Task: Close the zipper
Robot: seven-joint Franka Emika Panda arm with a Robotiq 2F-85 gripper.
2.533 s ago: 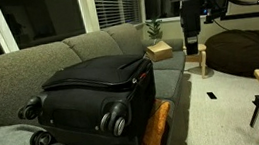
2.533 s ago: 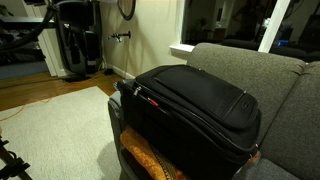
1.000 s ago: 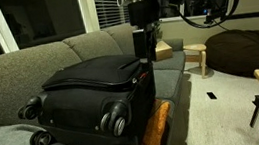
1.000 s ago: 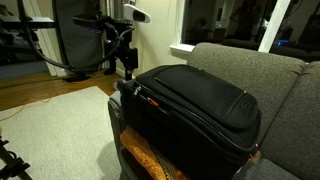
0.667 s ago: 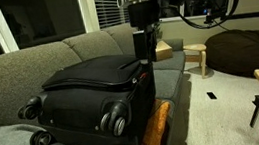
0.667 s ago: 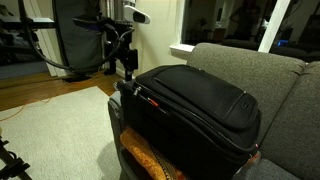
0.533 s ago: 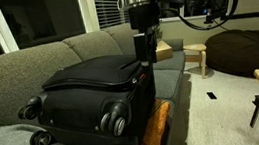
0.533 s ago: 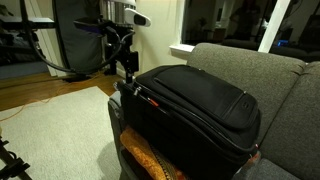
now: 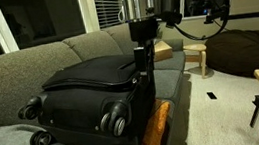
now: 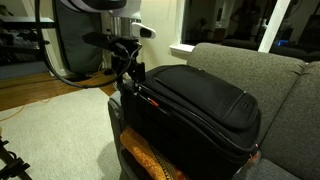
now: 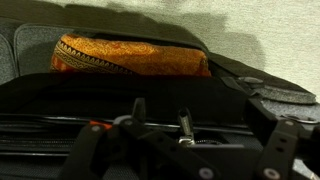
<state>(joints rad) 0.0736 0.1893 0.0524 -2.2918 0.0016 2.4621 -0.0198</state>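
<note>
A large black fabric suitcase (image 9: 88, 103) lies flat on a grey couch and shows in both exterior views (image 10: 195, 110). The zipper (image 9: 91, 85) runs as a thin dark line round the lid edge (image 10: 185, 106). In the wrist view two small metal pulls (image 11: 183, 122) stand up on the dark zipper line. My gripper (image 9: 144, 68) hangs at the suitcase's end by the lid edge (image 10: 128, 82). In the wrist view its fingers (image 11: 180, 150) are spread wide on either side of the pulls, touching neither. It is open and empty.
An orange patterned cushion (image 9: 155, 130) lies under the suitcase's end (image 10: 150, 160) and shows in the wrist view (image 11: 130, 57). The couch back (image 9: 27, 61) rises behind. A wooden stool (image 9: 198, 55) and a dark beanbag (image 9: 248, 52) stand on the floor.
The arm has swung in from beside the couch to the suitcase's end. Over the last second the gripper has dropped lower toward the lid edge.
</note>
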